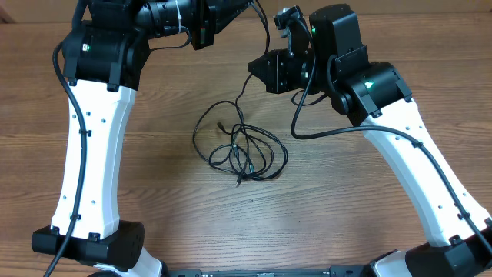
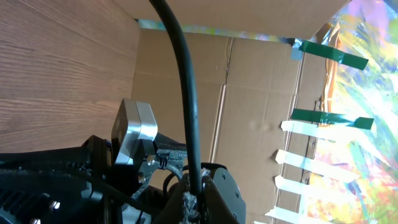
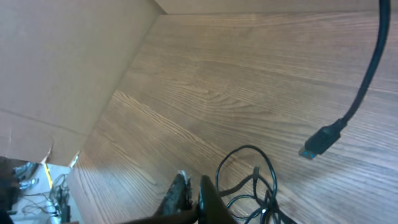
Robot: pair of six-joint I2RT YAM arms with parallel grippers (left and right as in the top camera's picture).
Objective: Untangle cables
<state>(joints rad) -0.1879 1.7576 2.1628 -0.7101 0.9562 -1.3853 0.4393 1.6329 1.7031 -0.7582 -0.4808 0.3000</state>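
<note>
The cables (image 1: 242, 150) lie as a loose tangle of thin black loops in the middle of the wooden table (image 1: 154, 192). One strand (image 1: 266, 45) rises from the tangle toward the far edge. My left gripper (image 2: 189, 190) is raised at the far side and shut on a black cord (image 2: 186, 93) that comes out from between its fingertips. My right gripper (image 3: 193, 177) hovers beside the cables (image 3: 249, 186), shut, with a black strand between its fingers. A black cord with a blue-tipped plug (image 3: 318, 144) hangs in the air on the right of the right wrist view.
Both white arms (image 1: 88, 154) reach from the near edge to the far side. A thick robot wire (image 1: 296, 127) droops from the right wrist toward the table. A cardboard wall (image 2: 261, 106) stands along the far and side edges of the table.
</note>
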